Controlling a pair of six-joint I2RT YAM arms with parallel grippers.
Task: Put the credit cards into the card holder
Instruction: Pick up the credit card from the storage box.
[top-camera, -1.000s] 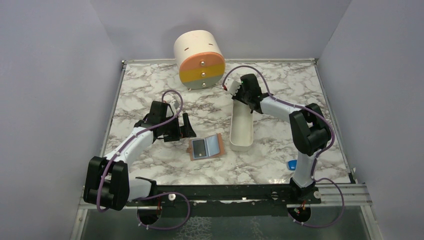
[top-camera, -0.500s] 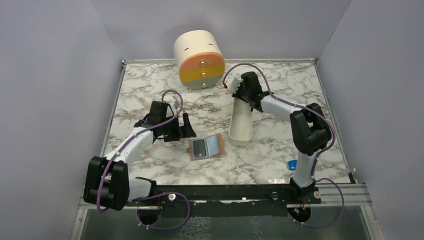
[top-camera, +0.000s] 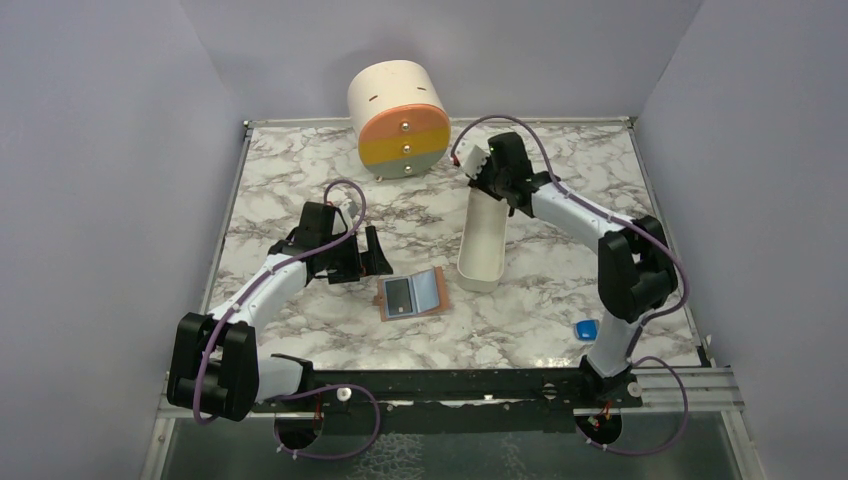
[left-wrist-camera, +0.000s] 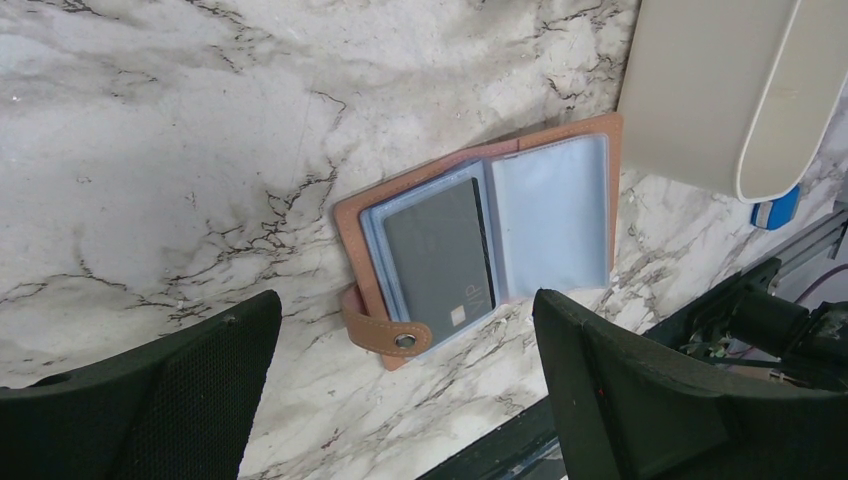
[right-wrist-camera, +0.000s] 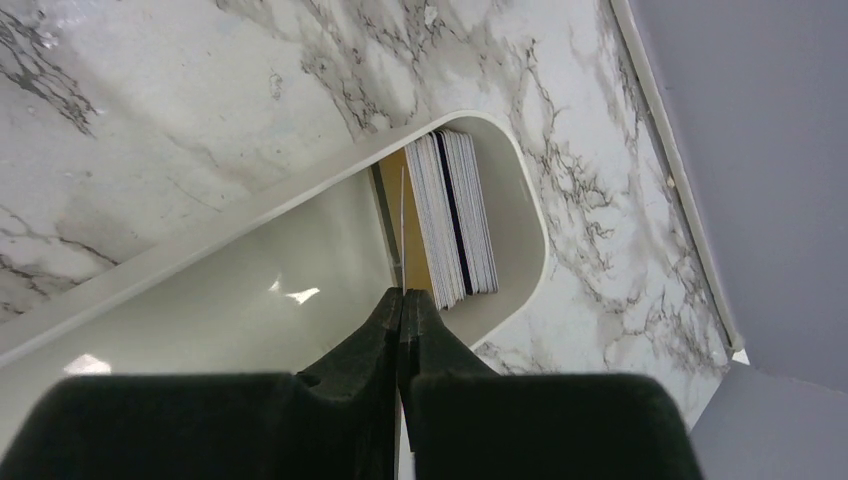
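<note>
The card holder (top-camera: 412, 295) lies open on the marble, tan leather outside, and in the left wrist view the card holder (left-wrist-camera: 480, 240) shows a dark grey card (left-wrist-camera: 437, 252) in its left sleeve and a bare light-blue right sleeve. My left gripper (top-camera: 366, 256) hovers just left of it, open and holding nothing (left-wrist-camera: 405, 305). My right gripper (top-camera: 494, 172) is over the far end of the white tray (top-camera: 482, 245). Its fingers (right-wrist-camera: 402, 300) are shut on one thin credit card (right-wrist-camera: 402, 225) seen edge-on, beside a standing stack of credit cards (right-wrist-camera: 455, 215).
A cream cylinder with orange and yellow drawer fronts (top-camera: 400, 120) stands at the back. A small blue block (top-camera: 586, 328) lies near the right arm's base. The table's raised rim runs close behind the tray's far end (right-wrist-camera: 675, 190).
The right gripper, already nearly shut, closed the last bit on a card and rose a little, with its elbow rising. The tray's near end shifted slightly. The left arm stayed still.
</note>
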